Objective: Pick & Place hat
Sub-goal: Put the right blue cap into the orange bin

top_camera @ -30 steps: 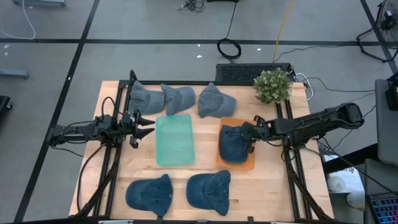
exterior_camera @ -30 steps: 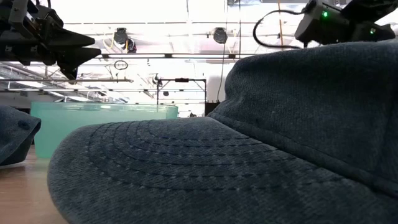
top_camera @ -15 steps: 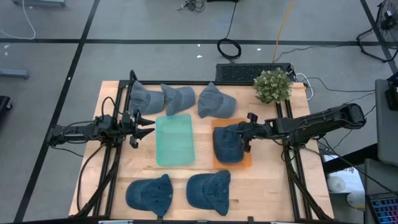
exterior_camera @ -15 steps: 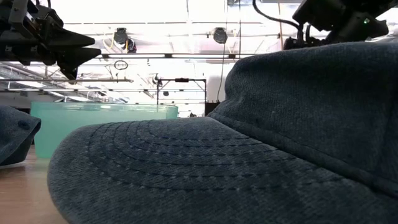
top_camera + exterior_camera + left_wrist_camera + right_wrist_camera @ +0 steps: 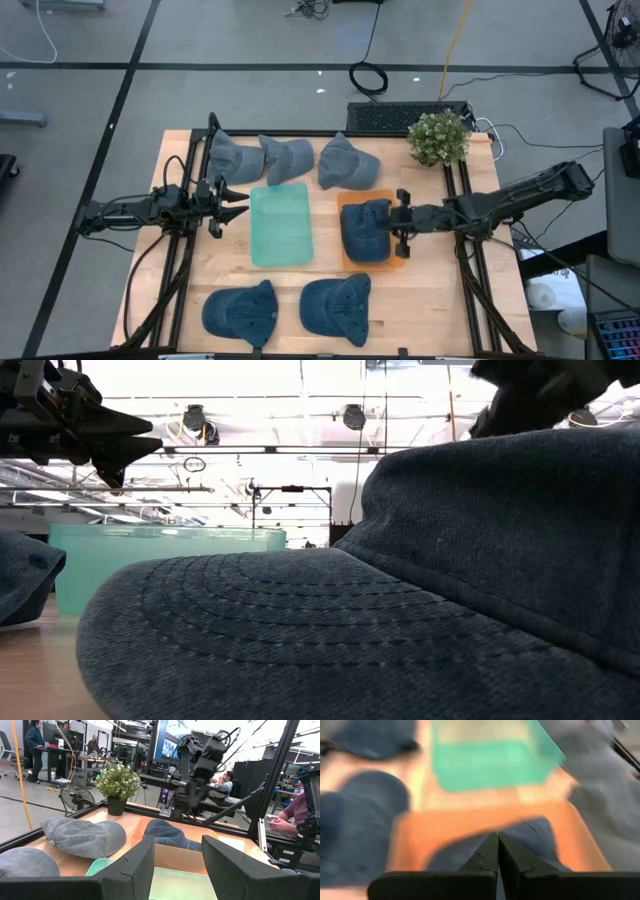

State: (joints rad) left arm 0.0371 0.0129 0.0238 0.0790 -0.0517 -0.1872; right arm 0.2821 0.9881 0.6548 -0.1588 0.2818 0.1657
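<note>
Low view is mostly blocked: one dark blue hat (image 5: 400, 590) fills the frame from its stitched brim up to the crown, so the table behind it is hidden apart from a strip of the green tray (image 5: 160, 555) and the edge of another hat (image 5: 25, 585). The right arm only shows as a dark blur at the upper corner there. Right wrist view is smeared; shapes read, details don't.

Left gripper (image 5: 232, 199) hangs at the table's left edge, fingers partly apart, holding nothing. Green tray (image 5: 281, 224) sits just beyond its fingertips and is empty. Three grey-blue hats (image 5: 288, 158) lie in a row past that tray on the far side; two darker hats (image 5: 290, 307) lie on the near side, well apart from the gripper.

Orange tray (image 5: 345, 205) is next to the green one and holds one dark blue hat (image 5: 366, 230), which covers most of it and leaves only a rim of orange showing. Right gripper (image 5: 396, 219) is right at that hat's edge, over the tray's right side. Its fingers (image 5: 496, 852) are pressed together with dark blue fabric and orange tray directly ahead of the tips; can't tell whether any fabric is pinched between them. Potted plant (image 5: 439, 138) stands beyond the right arm at the far right corner.
</note>
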